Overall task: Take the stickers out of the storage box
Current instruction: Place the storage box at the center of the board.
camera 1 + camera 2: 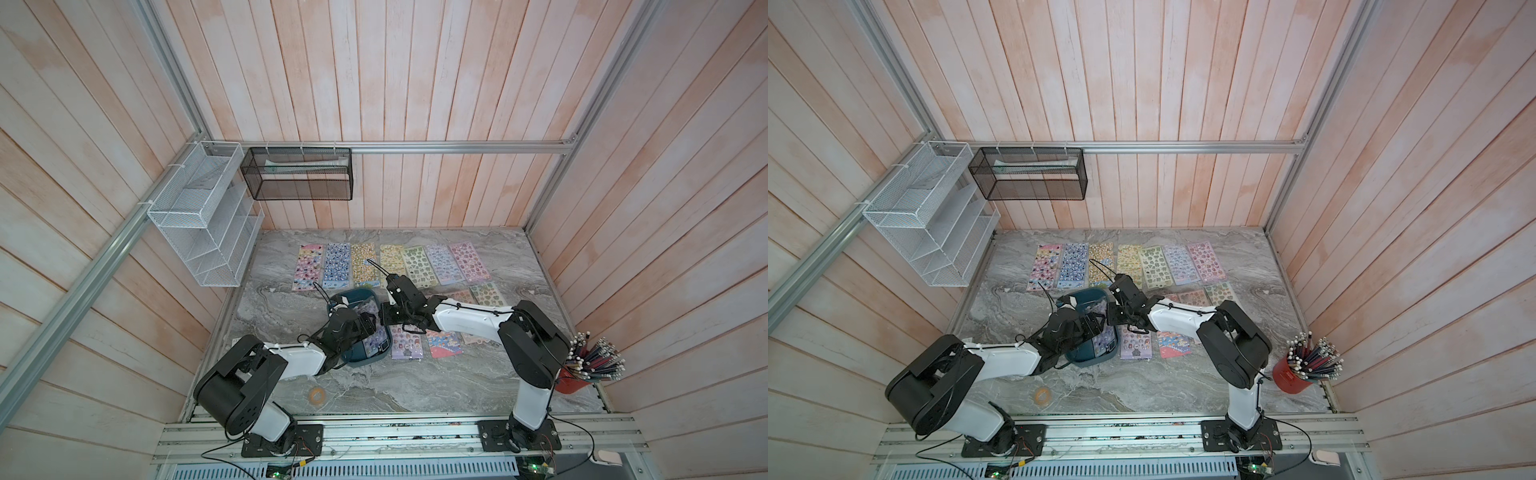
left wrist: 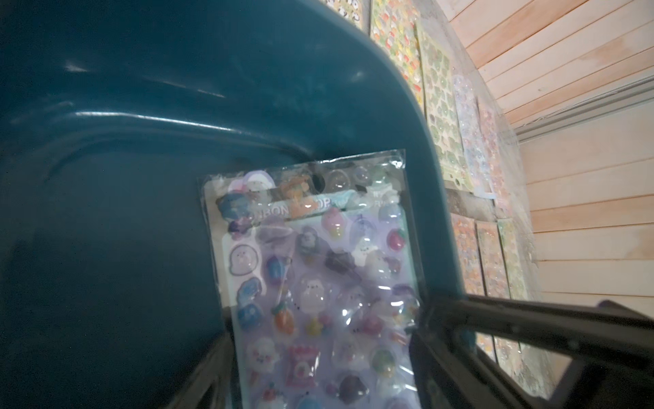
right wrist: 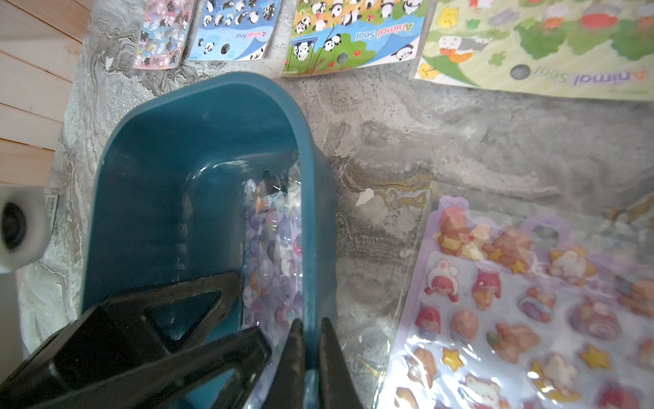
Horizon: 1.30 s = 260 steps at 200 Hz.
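Only the right-wrist view shows the right hand (image 3: 311, 324) clamping the storage box (image 3: 148, 198).

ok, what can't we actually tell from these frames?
1) Any sheets beneath the lilac sticker sheet in the storage box: it covers them in both wrist views, and the left arm hides much of the box in both top views.
2) The sheet's end by the left tool: cut off by the left wrist view's edge.
3) Whether that tool touches the sheet: left wrist view, dim and blurred.
4) Black mesh basket contents: top views, too small.
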### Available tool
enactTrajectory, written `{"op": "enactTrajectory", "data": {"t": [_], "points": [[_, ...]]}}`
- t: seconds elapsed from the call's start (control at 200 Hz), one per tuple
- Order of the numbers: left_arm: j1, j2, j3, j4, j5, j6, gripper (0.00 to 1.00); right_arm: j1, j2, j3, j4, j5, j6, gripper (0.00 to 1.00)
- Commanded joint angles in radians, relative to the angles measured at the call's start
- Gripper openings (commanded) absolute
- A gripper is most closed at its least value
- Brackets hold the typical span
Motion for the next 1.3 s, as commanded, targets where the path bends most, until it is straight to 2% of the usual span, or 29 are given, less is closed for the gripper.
{"op": "enactTrajectory", "data": {"t": [0.0,0.465,0.605,0.86,1.095,1.295], "points": [[0.002,-0.005,-0.044,0.019,0.041,-0.021,0.8,-0.004,0.018,0.02,-0.012,0.017,-0.019,0.0],[0.016,-0.015,-0.131,0.235,0.116,-0.002,0.71,-0.004,0.026,0.035,-0.024,0.015,-0.023,0.0],[0.023,0.032,-0.11,0.219,0.135,0.0,0.7,-0.005,0.026,0.037,-0.025,0.014,-0.023,0.0],[0.036,0.131,-0.108,0.313,0.176,-0.03,0.68,-0.006,0.023,0.06,-0.057,0.014,-0.041,0.0],[0.037,0.124,-0.108,0.301,0.161,-0.025,0.67,-0.018,0.014,0.063,-0.07,0.007,-0.052,0.18],[0.036,0.127,-0.111,0.311,0.157,-0.024,0.67,-0.021,-0.009,0.077,-0.097,0.013,-0.069,0.41]]}}
